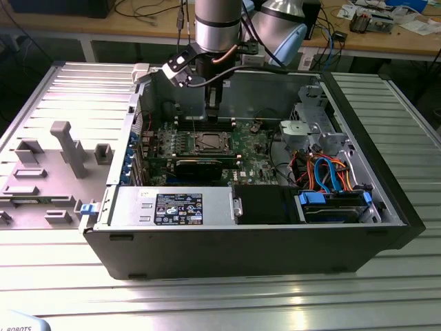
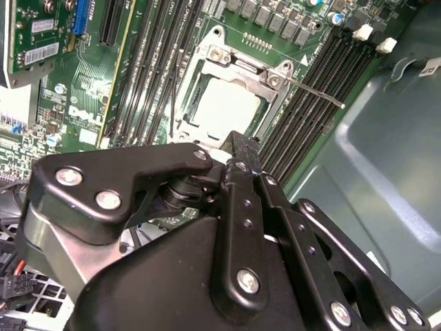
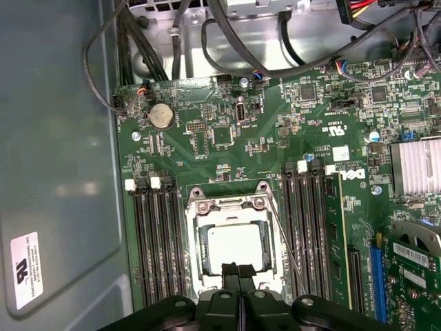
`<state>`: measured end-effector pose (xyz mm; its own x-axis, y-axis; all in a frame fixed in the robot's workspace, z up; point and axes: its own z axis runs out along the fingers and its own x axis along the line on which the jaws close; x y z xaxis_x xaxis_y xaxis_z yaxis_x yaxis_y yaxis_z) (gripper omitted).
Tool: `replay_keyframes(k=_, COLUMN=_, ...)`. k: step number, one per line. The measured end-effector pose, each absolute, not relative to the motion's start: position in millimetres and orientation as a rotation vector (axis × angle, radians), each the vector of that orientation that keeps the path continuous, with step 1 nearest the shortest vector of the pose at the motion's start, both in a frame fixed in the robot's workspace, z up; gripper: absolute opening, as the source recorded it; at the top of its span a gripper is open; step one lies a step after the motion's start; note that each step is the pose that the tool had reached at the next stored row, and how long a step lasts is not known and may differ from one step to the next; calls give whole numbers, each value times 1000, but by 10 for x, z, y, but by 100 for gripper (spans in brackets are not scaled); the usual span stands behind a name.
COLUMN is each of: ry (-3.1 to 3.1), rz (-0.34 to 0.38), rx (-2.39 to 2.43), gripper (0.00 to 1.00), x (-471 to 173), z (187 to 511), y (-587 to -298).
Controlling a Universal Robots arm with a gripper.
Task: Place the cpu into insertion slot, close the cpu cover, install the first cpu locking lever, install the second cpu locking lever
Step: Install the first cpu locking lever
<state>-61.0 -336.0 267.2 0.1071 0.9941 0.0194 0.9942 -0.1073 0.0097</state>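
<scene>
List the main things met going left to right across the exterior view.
Grey fixture plate with upright blocks → square silver-rimmed insertion slot on the green board → bundle of blue and orange cables.

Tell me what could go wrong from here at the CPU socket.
1. One locking lever juts out loose over the memory slots. The shut end effector, hanging at the socket's edge, could slip off that thin wire and strike the slots.
2. The cpu cover lies over the cpu but looks unlatched on that side, so a nudge might lift it.
</scene>
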Motion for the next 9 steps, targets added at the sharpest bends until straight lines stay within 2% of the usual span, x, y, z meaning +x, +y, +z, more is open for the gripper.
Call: replay_keyframes(k=9, ry=-1977, rz=-33, rx=-2435, gripper=11, x=-610, z=2662, y=-3361)
